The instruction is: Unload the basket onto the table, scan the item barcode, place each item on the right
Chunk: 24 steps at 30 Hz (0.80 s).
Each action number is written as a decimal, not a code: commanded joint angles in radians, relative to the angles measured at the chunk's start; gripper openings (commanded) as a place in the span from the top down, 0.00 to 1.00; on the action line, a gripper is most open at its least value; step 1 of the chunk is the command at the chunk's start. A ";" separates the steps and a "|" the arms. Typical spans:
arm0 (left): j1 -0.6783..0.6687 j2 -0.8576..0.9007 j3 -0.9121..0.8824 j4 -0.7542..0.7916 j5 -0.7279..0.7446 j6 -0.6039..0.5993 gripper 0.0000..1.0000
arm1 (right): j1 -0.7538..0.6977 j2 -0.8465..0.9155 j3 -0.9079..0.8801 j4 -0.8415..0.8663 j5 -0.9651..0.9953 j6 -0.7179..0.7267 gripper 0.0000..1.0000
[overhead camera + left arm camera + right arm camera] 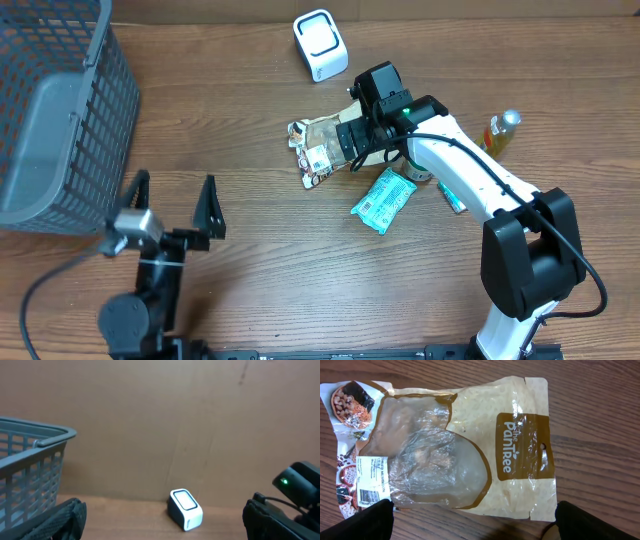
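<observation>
The right gripper hovers, jaws spread wide and empty, directly over the tan-and-clear plastic snack pouch. The pouch lies flat mid-table on the brown wooden table, near of the white box-shaped scanner. It looks light, limp and crinkly, probably slick. A pinch on a flat sealed edge should hold best and leave the barcode label toward its left end uncovered. The left gripper, likewise spread and empty, sits by the grey mesh basket. A teal packet lies just near-right of the pouch, and there is open tabletop around it.
</observation>
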 commanded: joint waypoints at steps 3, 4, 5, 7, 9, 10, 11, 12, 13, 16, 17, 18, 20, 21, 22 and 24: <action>-0.008 -0.114 -0.112 0.010 0.012 -0.011 0.00 | -0.006 -0.002 -0.002 0.003 0.010 0.004 0.00; -0.008 -0.135 -0.133 0.010 0.011 -0.010 0.00 | -0.006 -0.002 -0.002 0.003 0.010 0.004 0.00; -0.008 -0.155 -0.153 0.010 0.011 -0.010 0.00 | -0.006 -0.002 -0.002 0.003 0.010 0.004 0.00; -0.008 -0.190 -0.187 0.010 0.011 -0.010 0.01 | -0.006 -0.002 -0.002 0.003 0.010 0.004 0.00; -0.008 -0.215 -0.211 0.010 0.012 -0.010 0.01 | -0.006 -0.002 -0.002 0.003 0.010 0.004 0.00; -0.008 -0.223 -0.221 0.010 0.012 -0.010 0.01 | -0.006 -0.002 -0.002 0.003 0.010 0.004 0.00; -0.008 -0.230 -0.232 0.009 0.012 -0.010 0.01 | -0.006 -0.002 -0.002 0.003 0.010 0.004 0.00; -0.008 -0.236 -0.241 0.005 0.012 -0.010 0.00 | -0.006 -0.002 -0.002 0.003 0.010 0.004 0.00; -0.008 -0.240 -0.246 -0.005 0.013 -0.010 0.00 | -0.006 -0.002 -0.002 0.003 0.010 0.004 0.00; -0.008 -0.248 -0.246 -0.076 0.011 -0.009 0.01 | -0.006 -0.002 -0.002 0.003 0.010 0.004 0.00; -0.008 -0.251 -0.246 -0.096 0.011 -0.003 0.01 | -0.006 -0.002 -0.002 0.003 0.010 0.004 0.00; -0.008 -0.252 -0.246 -0.116 0.011 0.006 0.00 | -0.006 -0.002 -0.002 0.003 0.010 0.004 0.00; -0.008 -0.257 -0.246 -0.166 0.011 0.019 0.00 | -0.006 -0.002 -0.002 0.003 0.010 0.004 0.00; -0.008 -0.259 -0.246 -0.189 0.011 0.027 0.01 | -0.006 -0.002 -0.002 0.003 0.010 0.004 0.00; -0.008 -0.259 -0.246 -0.215 0.011 0.036 0.01 | -0.006 -0.002 -0.002 0.003 0.010 0.004 0.00; -0.008 -0.259 -0.246 -0.270 0.011 0.053 0.00 | -0.006 -0.002 -0.002 0.003 0.010 0.004 0.00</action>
